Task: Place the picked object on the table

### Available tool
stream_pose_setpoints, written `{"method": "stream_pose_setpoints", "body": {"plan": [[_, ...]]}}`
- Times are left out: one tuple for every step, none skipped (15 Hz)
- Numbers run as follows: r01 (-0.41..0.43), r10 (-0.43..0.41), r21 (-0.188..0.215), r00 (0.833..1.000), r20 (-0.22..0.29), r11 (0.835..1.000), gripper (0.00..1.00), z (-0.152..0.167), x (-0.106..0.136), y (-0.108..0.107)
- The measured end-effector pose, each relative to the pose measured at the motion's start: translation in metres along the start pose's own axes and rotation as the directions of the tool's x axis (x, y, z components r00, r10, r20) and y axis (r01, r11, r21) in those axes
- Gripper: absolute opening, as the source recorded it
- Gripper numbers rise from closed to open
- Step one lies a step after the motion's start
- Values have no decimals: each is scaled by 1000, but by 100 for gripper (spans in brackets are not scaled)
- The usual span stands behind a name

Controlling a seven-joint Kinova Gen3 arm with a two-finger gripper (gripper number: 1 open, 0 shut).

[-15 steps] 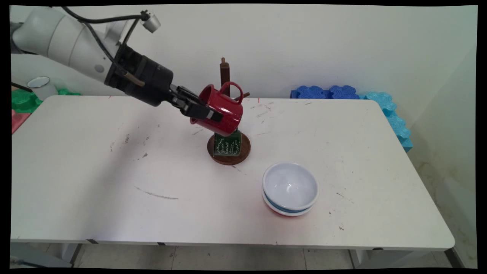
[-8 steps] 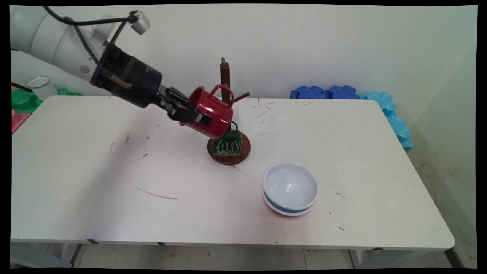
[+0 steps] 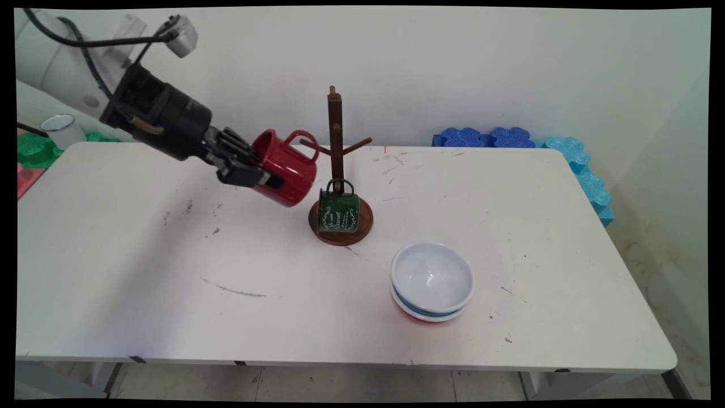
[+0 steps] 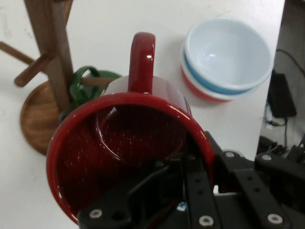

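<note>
Black two-finger gripper [image 3: 257, 173] clamping the rim of a glossy red enamel mug [image 3: 285, 168], tilted in the air left of a brown wooden mug tree [image 3: 337, 148], small green mug [image 3: 338, 211] hanging on its low peg, stacked white-and-blue bowls [image 3: 431, 280] right of the tree on the white table [image 3: 141, 283].

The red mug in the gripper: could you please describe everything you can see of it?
The red mug is glossy, enamel-looking, red inside too, with one loop handle pointing up. It is empty, tipped on its side in the air left of the wooden mug tree, clear of the table. The gripper clamps its rim, one finger inside.
</note>
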Motion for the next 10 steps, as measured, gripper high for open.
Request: {"method": "stream_pose_setpoints", "body": {"plan": [[-9, 9, 10, 1000, 11, 1000, 0, -4, -2, -2], [-19, 18, 21, 1000, 23, 1000, 0, -7, -4, -3], [-27, 26, 30, 999, 33, 999, 0, -9, -6, -5], [-38, 36, 40, 998, 46, 998, 0, -12, -8, -7], [-44, 42, 46, 998, 53, 998, 0, -14, -10, -8], [-53, 50, 56, 997, 64, 997, 0, -16, -12, -11], [-63, 58, 66, 995, 76, 996, 0, -17, -15, -13], [-75, 68, 79, 994, 91, 994, 0, -19, -18, -16], [-86, 77, 90, 992, 103, 992, 0, -20, -21, -19], [-96, 84, 99, 990, 115, 990, 0, -21, -23, -22]]}}
